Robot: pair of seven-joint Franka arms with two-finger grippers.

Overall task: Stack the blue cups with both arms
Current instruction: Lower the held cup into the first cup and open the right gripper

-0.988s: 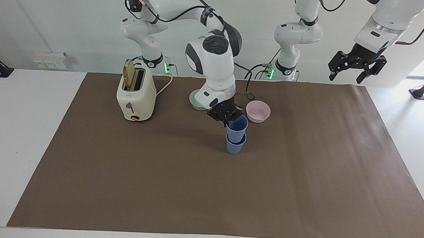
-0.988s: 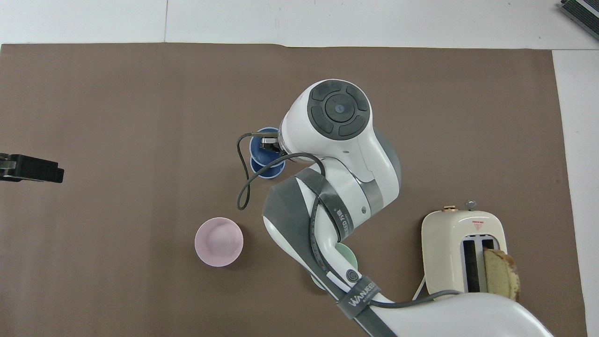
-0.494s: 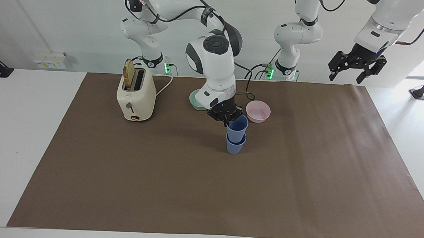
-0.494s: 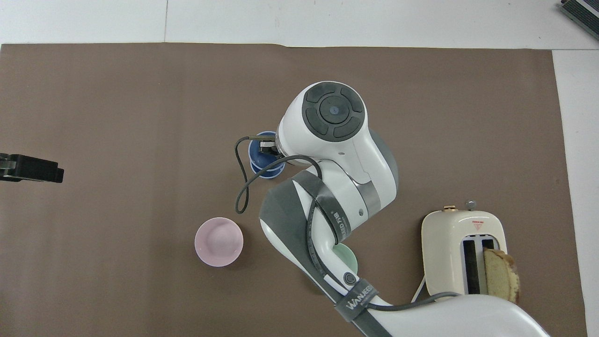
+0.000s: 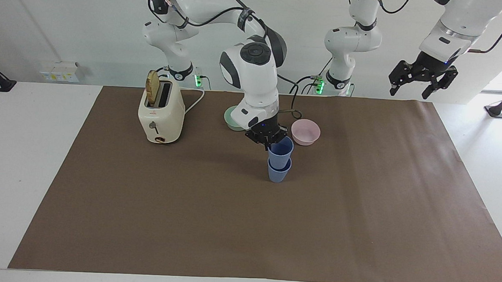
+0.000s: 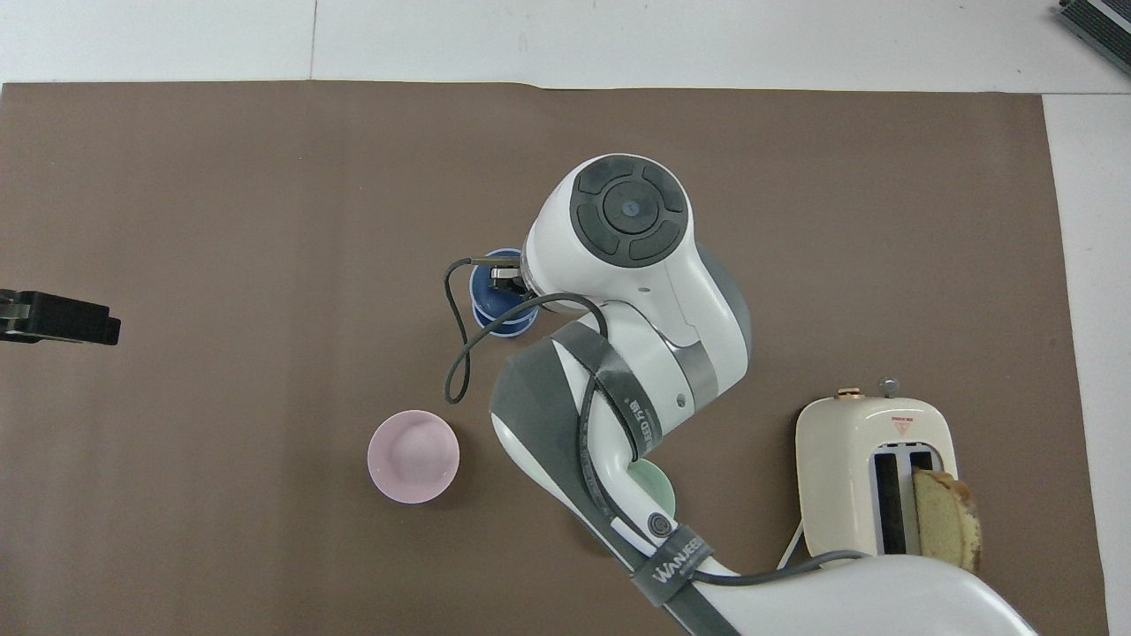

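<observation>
right gripper (image 5: 270, 144): fingers pinching the rim of the upper blue cup (image 5: 281, 151)
upper blue cup: sitting nested in the lower blue cup (image 5: 278, 172), directly under the fingers
handling: likely light, thin, slippery plastic; rim pinch is working best
left gripper (image 5: 423, 78): waiting raised, fingers spread

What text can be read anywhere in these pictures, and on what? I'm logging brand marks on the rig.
"WANJEEDE", roughly: white letters on the grey cable strap around the right arm, overhead view; the last letters are unsure.
A second grey strap higher on that arm carries white print, too small to read.
The toaster has a small red triangle mark with print over it, unreadable.
Nothing is legible on the blue cups or the bowls.
</observation>
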